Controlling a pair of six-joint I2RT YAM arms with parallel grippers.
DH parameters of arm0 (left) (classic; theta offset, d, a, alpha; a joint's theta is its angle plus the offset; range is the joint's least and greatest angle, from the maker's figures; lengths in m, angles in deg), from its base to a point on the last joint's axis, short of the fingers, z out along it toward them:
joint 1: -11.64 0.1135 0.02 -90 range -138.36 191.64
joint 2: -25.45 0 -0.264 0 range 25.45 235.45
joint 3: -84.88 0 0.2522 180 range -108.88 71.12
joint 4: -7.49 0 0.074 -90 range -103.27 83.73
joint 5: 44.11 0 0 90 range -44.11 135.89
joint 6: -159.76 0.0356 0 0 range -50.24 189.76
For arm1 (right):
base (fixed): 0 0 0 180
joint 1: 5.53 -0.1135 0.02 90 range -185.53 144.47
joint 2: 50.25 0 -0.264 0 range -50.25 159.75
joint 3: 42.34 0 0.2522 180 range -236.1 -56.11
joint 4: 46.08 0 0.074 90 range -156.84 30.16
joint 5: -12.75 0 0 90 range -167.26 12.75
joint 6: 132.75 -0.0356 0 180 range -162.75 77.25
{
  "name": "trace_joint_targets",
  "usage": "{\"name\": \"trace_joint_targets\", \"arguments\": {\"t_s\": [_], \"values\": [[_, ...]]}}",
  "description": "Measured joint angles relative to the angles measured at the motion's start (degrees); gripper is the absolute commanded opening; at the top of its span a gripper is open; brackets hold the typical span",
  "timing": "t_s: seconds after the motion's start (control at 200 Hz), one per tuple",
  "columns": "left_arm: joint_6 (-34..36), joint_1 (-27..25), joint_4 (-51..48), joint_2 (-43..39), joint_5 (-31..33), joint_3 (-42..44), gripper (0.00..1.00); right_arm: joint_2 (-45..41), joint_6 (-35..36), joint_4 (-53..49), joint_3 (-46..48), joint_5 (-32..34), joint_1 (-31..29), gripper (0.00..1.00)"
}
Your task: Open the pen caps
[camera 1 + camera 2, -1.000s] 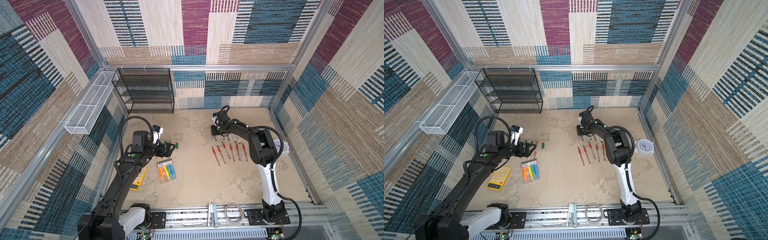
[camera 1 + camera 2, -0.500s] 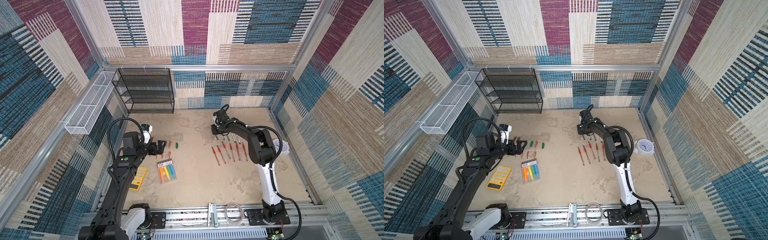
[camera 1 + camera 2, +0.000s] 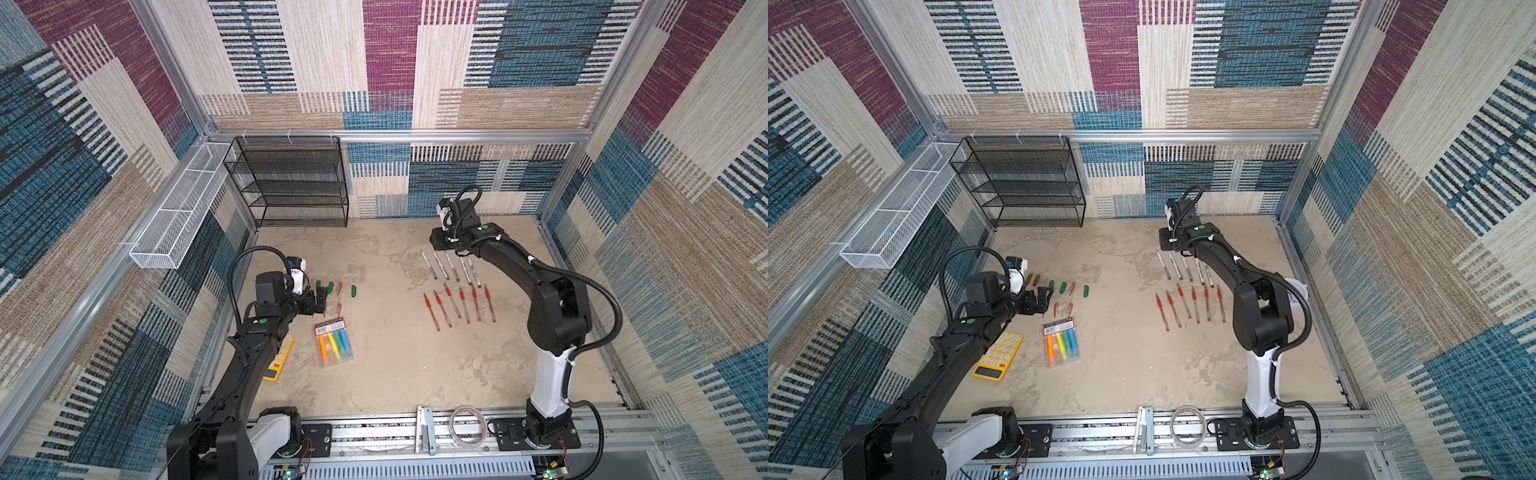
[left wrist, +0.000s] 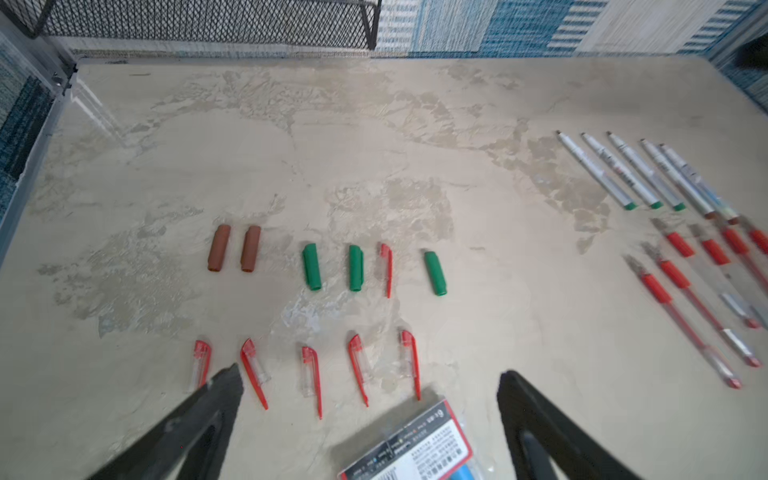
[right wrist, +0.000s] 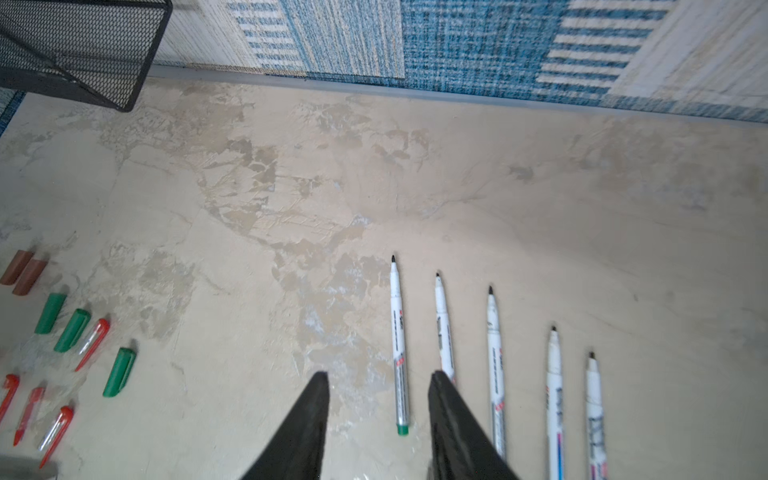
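Note:
Several loose pen caps lie on the left of the table: two brown ones, three green ones and red-clipped clear ones. On the right lie the pens, uncapped: a row of white markers and, nearer the front, a row of red pens. My left gripper is open and empty, well above the table, facing the caps. My right gripper stands open above the leftmost marker, which rests on the table under the gap, nearer one finger.
A clear pack of highlighters lies right in front of the caps. A yellow calculator sits beside my left arm. A black mesh shelf and a white wire basket stand at the back left. A tape roll rests on the front rail.
My right gripper has gone from shut to open over the markers. My left arm has drawn back to the left, away from the caps, still open.

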Motion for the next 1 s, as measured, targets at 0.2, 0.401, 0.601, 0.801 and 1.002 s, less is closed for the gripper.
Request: {"name": "trace_joint_targets", "arguments": {"t_s": [0.2, 0.401, 0.601, 0.801, 1.002], "values": [[1.4, 0.0, 17.9, 5.9, 1.5, 9.1, 1.0, -13.4, 1.9, 9.1, 18.5, 4.2, 0.7, 0.83], [1.4, 0.0, 29.3, 10.4, 1.0, 11.1, 1.0, -24.8, 3.7, 19.7, 34.8, 8.7, 2.6, 1.0], [1.4, 0.1, 36.9, 13.8, 0.2, 13.0, 1.0, -33.6, 5.9, 31.2, 50.1, 10.3, 6.5, 1.0], [1.4, 0.0, 45.4, 19.4, -0.5, 16.4, 1.0, -42.1, 8.8, 46.0, 66.2, 6.9, 11.3, 1.0], [1.4, 0.0, 51.2, 22.7, -0.2, 17.2, 1.0, -43.9, 12.1, 61.4, 77.5, 1.8, 14.9, 1.0]]}}
